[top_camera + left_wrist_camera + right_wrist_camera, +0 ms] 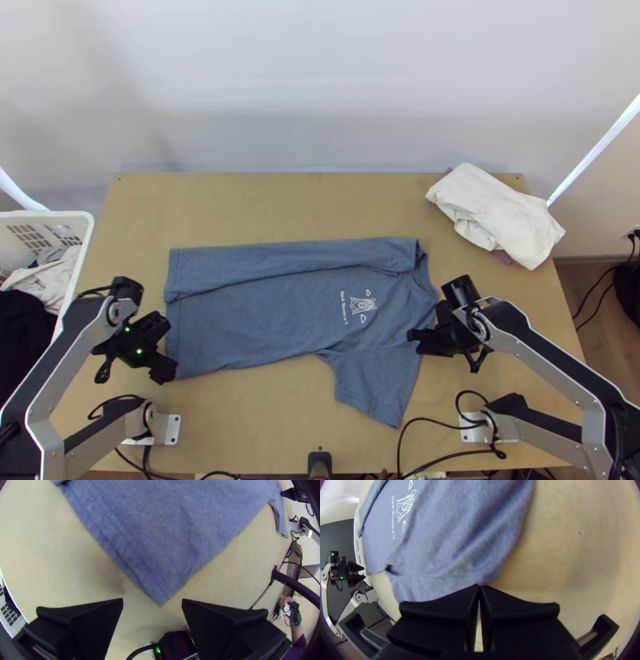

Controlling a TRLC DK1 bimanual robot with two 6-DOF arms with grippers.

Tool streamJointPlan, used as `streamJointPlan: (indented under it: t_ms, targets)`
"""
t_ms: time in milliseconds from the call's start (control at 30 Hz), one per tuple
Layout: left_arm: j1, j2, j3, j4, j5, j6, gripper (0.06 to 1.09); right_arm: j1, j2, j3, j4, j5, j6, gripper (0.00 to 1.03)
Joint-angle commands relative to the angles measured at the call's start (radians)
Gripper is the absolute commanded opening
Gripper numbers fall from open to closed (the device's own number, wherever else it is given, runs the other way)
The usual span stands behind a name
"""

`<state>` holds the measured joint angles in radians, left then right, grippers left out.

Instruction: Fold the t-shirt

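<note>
The blue-grey t-shirt lies sideways on the table, its hem at the left and its collar at the right. Its far side is folded over in a long strip, and the near sleeve points to the near edge. My left gripper is open by the near hem corner; in the left wrist view that corner of the t-shirt points between the spread fingers of the left gripper. My right gripper is shut on the near shoulder. In the right wrist view, creases in the t-shirt run to the right gripper.
A white folded cloth lies at the table's far right corner. Beyond the left edge stands a white basket with clothes in it. Bare table stretches beyond the t-shirt, and cables run along the near edge.
</note>
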<state>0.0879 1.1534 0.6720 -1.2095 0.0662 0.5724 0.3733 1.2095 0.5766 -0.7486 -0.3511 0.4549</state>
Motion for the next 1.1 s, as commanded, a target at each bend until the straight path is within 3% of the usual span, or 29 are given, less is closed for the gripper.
streamJointPlan:
  t_ms: [0,67,167,233,600,700,900,933,967,1000,1067]
  targets:
    - [-0.034,0.048,-0.028,-0.001,-0.003,-0.046,0.86,0.010,-0.007,-0.018,0.003,0.006,-0.013,0.03]
    - [-0.043,0.057,-0.028,0.004,-0.003,-0.049,0.83,0.010,-0.008,-0.014,0.003,0.008,-0.013,0.03]
    - [-0.053,0.063,-0.028,0.025,-0.003,-0.065,0.47,0.007,-0.008,-0.012,0.003,0.008,-0.015,0.03]
    - [-0.053,0.071,-0.029,0.028,-0.003,-0.068,0.35,0.004,-0.008,-0.012,0.003,0.008,-0.016,0.03]
    - [-0.083,0.126,-0.043,0.027,-0.012,-0.063,0.35,-0.011,-0.008,-0.011,0.003,0.009,-0.028,0.03]
    - [-0.100,0.141,-0.042,0.027,-0.012,-0.066,0.42,-0.013,-0.008,-0.011,0.003,0.011,-0.028,0.03]
    - [-0.114,0.146,-0.045,0.027,-0.012,-0.066,0.41,-0.013,-0.014,-0.011,0.003,0.014,-0.033,0.03]
    - [-0.114,0.146,-0.043,0.027,-0.012,-0.068,0.33,-0.013,-0.016,-0.009,0.003,0.014,-0.035,0.03]
    - [-0.112,0.141,-0.045,0.028,-0.012,-0.066,0.16,-0.013,-0.019,-0.009,0.003,0.014,-0.035,0.03]
    - [-0.109,0.138,-0.045,0.036,-0.012,-0.066,0.10,-0.013,-0.024,-0.009,0.003,0.014,-0.036,0.03]
    - [-0.094,0.138,-0.040,0.038,-0.009,-0.062,0.10,-0.013,-0.034,-0.009,0.003,0.015,-0.039,0.03]
